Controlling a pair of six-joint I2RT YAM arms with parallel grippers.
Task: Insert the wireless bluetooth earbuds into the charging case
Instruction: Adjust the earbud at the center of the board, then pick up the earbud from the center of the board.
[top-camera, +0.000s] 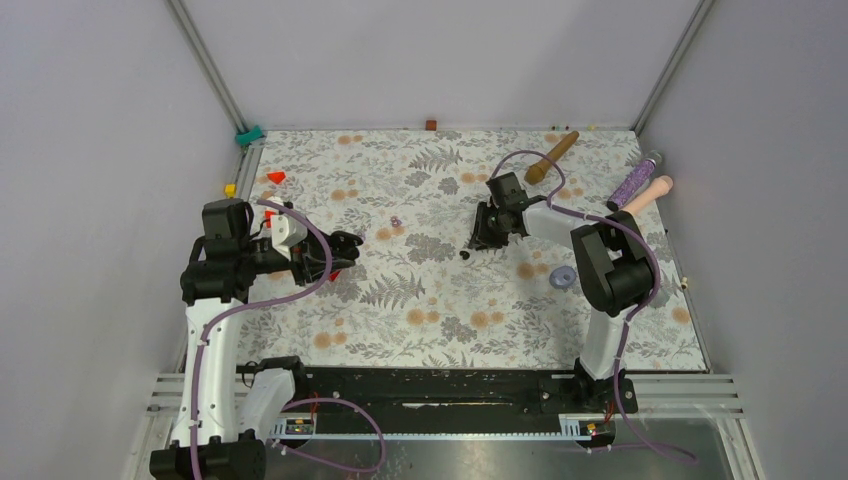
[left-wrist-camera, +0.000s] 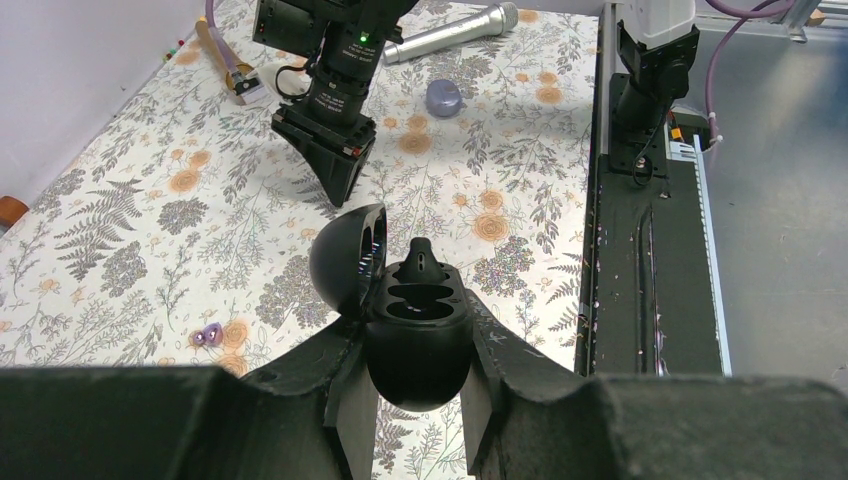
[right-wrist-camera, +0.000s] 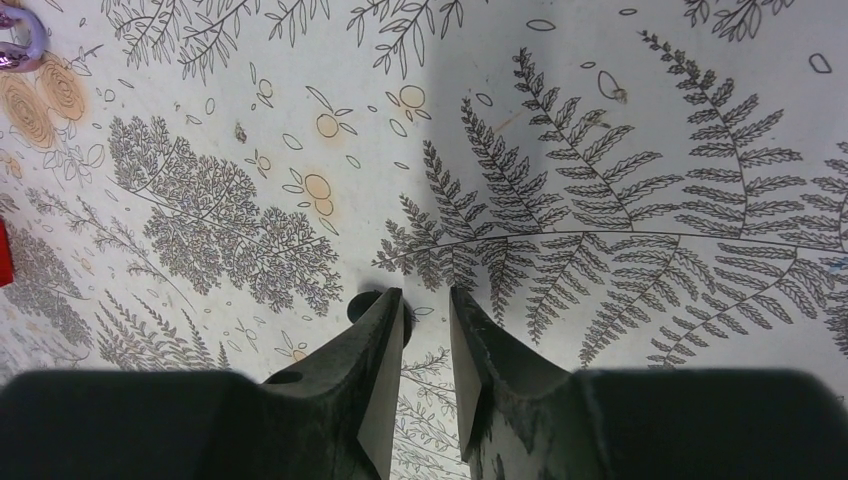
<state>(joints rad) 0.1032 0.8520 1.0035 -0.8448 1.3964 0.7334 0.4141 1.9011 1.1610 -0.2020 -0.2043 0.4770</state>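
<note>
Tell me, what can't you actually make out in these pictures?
- Black bud: right wrist view, mostly hidden behind a finger of the right claw.
- Purple buds: top view, too small to count.
- Case: left wrist view, underside hidden between fingers of the left claw.

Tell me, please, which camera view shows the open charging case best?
The left wrist view: the charging case sits large and central, lid open, between the left arm's fingers. Top external shows only a small dark shape; right wrist misses it.
</note>
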